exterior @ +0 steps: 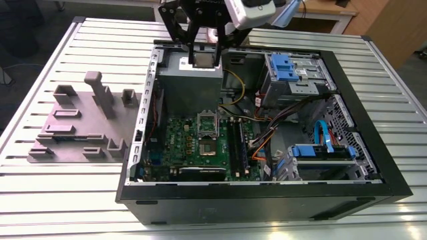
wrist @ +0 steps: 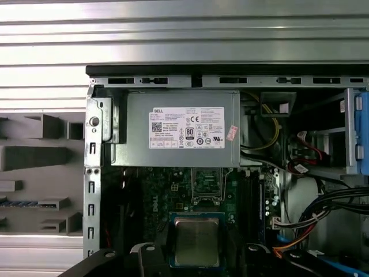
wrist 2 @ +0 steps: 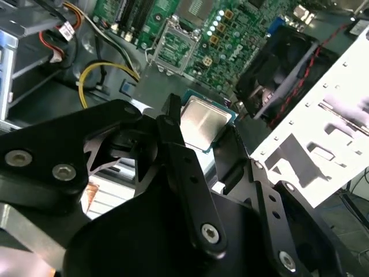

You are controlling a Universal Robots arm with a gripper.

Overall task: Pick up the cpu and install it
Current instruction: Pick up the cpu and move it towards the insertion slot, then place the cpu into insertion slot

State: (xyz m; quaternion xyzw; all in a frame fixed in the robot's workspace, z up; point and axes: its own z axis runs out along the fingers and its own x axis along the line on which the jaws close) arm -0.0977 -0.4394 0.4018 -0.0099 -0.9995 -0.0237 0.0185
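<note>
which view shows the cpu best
The first wrist view: the cpu faces the camera squarely, its silver top nearly whole, held in the pincer. The second wrist view shows it slanted and partly hidden by the pincer. The exterior view shows it small, above the power supply.

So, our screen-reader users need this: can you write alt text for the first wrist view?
The gripper holds the cpu, silver top showing, over an open computer case. Inside are a grey power supply with a white label and the green motherboard.
</note>
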